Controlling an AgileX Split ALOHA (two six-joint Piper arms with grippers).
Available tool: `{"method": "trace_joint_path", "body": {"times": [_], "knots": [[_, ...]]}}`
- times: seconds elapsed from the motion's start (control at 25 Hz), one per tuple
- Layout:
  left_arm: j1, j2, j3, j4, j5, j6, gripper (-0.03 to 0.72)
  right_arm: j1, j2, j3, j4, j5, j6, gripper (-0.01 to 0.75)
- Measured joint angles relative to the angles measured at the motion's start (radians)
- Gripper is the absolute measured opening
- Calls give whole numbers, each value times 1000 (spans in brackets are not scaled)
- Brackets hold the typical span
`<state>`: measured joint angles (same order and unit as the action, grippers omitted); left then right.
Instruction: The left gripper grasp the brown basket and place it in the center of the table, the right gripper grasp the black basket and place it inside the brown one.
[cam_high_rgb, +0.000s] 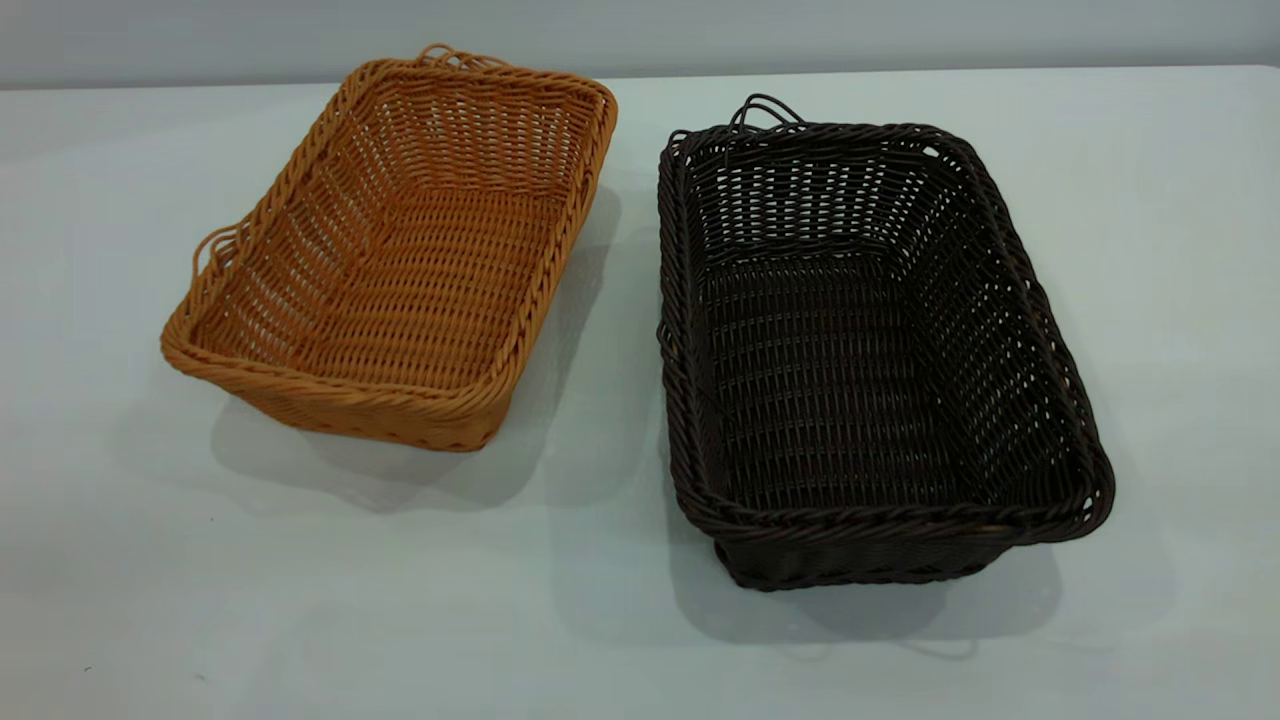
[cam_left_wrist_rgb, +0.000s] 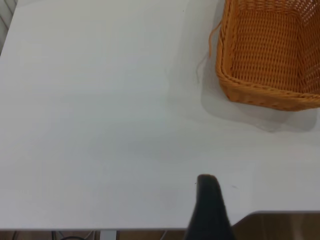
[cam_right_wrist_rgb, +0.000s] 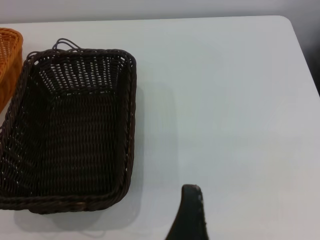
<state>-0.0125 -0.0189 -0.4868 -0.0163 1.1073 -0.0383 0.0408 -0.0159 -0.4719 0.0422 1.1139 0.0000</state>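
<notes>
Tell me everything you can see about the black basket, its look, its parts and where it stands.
The black basket is a rectangular tray of very dark brown-black woven wicker, with a braided rim and thin wire loop handles at its short ends. It is empty and stands upright on the white table, to the right of the brown basket in the exterior view, with a gap between them. Nothing touches it but the table; no gripper is on it.

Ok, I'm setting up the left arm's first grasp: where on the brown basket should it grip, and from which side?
Judging by its pose, take the brown basket by the braided rim of its left long wall, coming down from above. It stands upright and empty on the table, so one finger can drop inside the wall and one outside. That wall faces the left arm's side; the black basket stands apart on the right.
</notes>
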Motion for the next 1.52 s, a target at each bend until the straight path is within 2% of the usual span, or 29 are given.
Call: {"method": "trace_joint_path", "body": {"times": [0.16,0.32,0.52,0.76,0.88,0.96,1.12,1.2,1.52], "knots": [[0,24,-16,-1,0,-1,498,1,19,-4,5,-8,0,563],[0,204,-81,0,-38,7,500,1,170,-42,71,-31,-27,598],[0,521,-160,0,-179,58,529,1,457,-61,303,-125,-186,626],[0,816,-207,-1,-372,111,545,11,847,-61,617,-180,-419,625],[0,922,-222,-1,-464,130,545,60,1027,-61,706,-223,-449,621],[0,987,-234,-1,-514,132,545,128,1139,-61,755,-257,-436,615],[0,1093,-264,-1,-558,136,545,272,1365,-62,906,-347,-298,593],[0,1128,-273,-1,-576,136,545,315,1476,-66,1045,-383,-238,579],[0,1179,-282,-1,-601,178,545,378,1753,-72,1559,-445,-221,557]]}}
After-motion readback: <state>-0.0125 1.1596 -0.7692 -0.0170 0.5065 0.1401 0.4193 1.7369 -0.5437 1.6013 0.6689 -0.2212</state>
